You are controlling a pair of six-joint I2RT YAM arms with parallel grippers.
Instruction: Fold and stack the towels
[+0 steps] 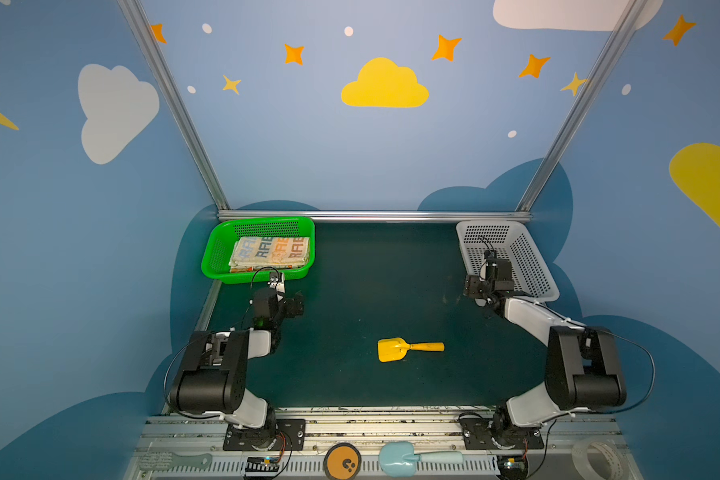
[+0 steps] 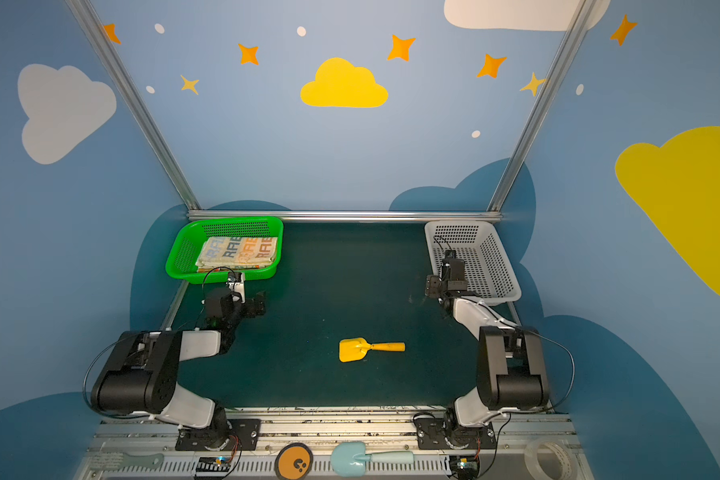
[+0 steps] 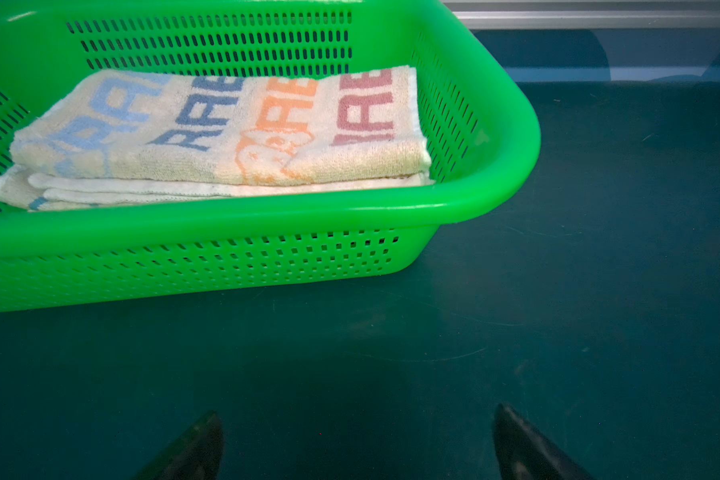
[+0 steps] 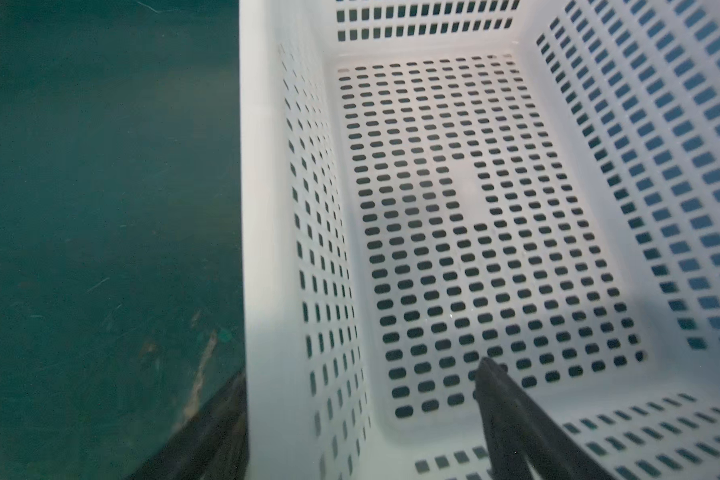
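Both agape: left pincer [image 3: 358, 409], right pincer [image 4: 362, 368].

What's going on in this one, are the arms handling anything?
Neither arm holds a towel. The folded towels lie stacked in the green basket, the lettered towel on top. The left gripper is open and empty over the mat just in front of that basket. The right gripper is at the empty white basket, jaws apart astride its side wall, one finger inside and one outside. A yellow toy shovel lies untouched on the mat.
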